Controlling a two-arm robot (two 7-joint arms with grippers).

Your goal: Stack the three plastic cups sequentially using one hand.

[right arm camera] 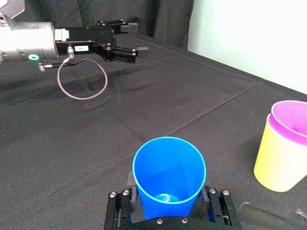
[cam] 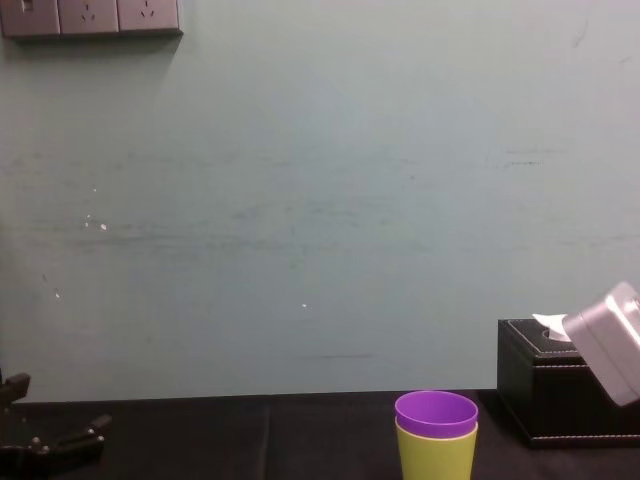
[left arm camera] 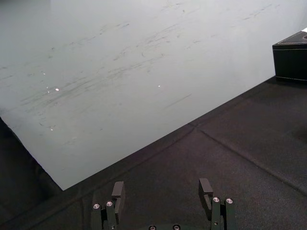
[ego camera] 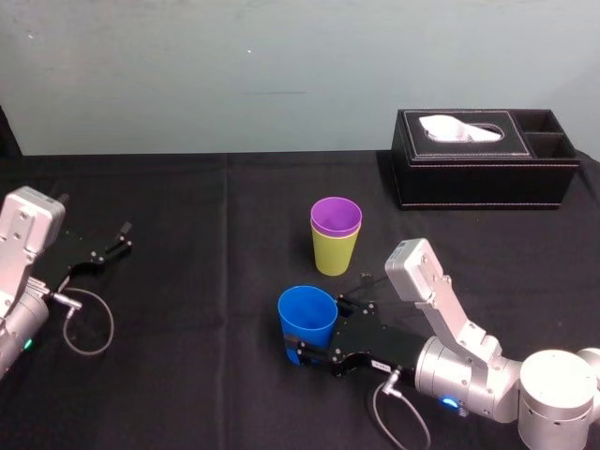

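The blue cup (ego camera: 307, 314) (right arm camera: 168, 172) stands upright on the black table, in front of the other two. My right gripper (ego camera: 323, 332) (right arm camera: 168, 197) reaches in low from the right, one finger pressed against each side of the cup's lower part. The purple cup (ego camera: 336, 216) (right arm camera: 290, 115) (cam: 436, 411) sits nested inside the yellow-green cup (ego camera: 333, 255) (right arm camera: 280, 165) (cam: 436, 456), a little behind and to the right of the blue one. My left gripper (ego camera: 111, 242) (left arm camera: 160, 191) (right arm camera: 136, 40) rests far left, open and empty.
A black tissue box (ego camera: 483, 169) (cam: 560, 400) (left arm camera: 292, 57) stands at the back right near the wall. A cable loop (ego camera: 89, 323) lies by the left arm. Bare black cloth (ego camera: 206, 272) stretches between the left arm and the cups.
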